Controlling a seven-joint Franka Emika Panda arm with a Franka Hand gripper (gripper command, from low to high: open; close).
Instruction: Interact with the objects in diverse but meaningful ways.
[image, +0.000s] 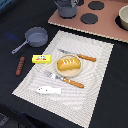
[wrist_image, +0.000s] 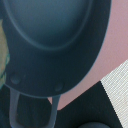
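A golden bread loaf (image: 68, 64) lies on a small plate (image: 58, 71) on the striped placemat (image: 95, 70). An orange-handled fork (image: 64, 79) lies in front of the plate and an orange-handled knife (image: 77, 55) behind it. The yellow butter block (image: 41, 59), the white fish (image: 49, 90), the red-brown sausage (image: 20, 65) and the grey long-handled saucepan (image: 32, 38) lie toward the exterior view's left. My gripper (image: 70, 2) is only a dark shape at the top edge, right over a dark pot (image: 66, 9). The pot (wrist_image: 50, 40) fills the wrist view; no fingers show there.
A pink toy stove (image: 107, 22) with dark round burners (image: 90, 19) stands at the back, the dark pot on its corner. A pale bowl (image: 124, 17) sits at the stove's far right. A dark cloth (image: 15, 20) covers the table.
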